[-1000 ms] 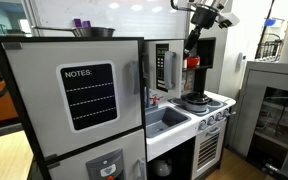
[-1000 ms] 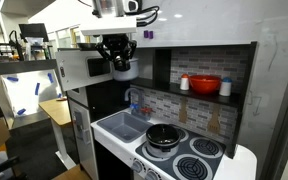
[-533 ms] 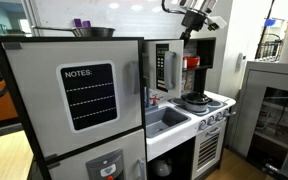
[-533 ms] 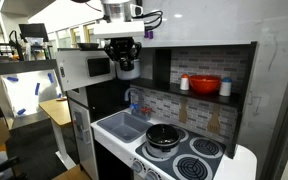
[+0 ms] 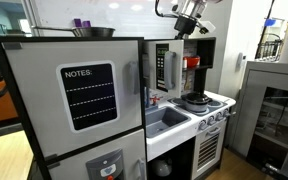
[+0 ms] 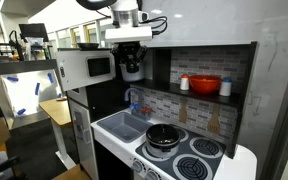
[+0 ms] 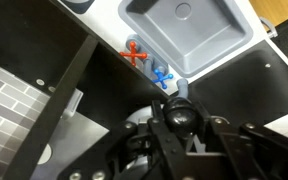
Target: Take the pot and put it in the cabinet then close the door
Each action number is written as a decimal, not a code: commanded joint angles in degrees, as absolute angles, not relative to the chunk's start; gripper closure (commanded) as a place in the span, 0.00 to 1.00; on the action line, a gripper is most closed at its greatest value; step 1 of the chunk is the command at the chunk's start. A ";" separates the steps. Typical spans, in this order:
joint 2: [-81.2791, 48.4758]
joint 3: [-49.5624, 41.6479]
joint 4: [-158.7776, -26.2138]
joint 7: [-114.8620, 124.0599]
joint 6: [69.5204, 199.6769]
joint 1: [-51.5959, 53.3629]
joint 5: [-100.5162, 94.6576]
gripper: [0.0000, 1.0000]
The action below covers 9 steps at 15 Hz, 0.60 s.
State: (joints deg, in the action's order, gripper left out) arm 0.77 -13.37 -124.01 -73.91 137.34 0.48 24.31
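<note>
The black two-fingered gripper [image 6: 132, 68] hangs high in front of the toy kitchen. Its fingers are pressed in on the small round dark grey toy pot [image 7: 180, 115], which is held up in the air well above the counter. Just left of it, the small grey door with the dark window [image 6: 89, 68] stands swung open. Beside that door, the grey microwave-like cabinet [image 5: 206, 60] shows a dark inside. Below lie the grey sink [image 6: 124, 126] and, to its right, a dark pan [image 6: 165, 134] on the stove.
</note>
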 commanded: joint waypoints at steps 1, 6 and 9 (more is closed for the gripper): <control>-1.83 -10.68 -121.15 -76.19 137.34 -2.45 26.37 0.92; -3.09 -9.12 -119.79 -76.22 137.26 -3.92 26.75 0.92; -3.32 -8.70 -119.61 -75.87 136.92 -4.33 26.73 0.92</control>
State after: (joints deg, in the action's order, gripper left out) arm -1.30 -10.40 -122.03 -74.06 137.20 -2.56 25.03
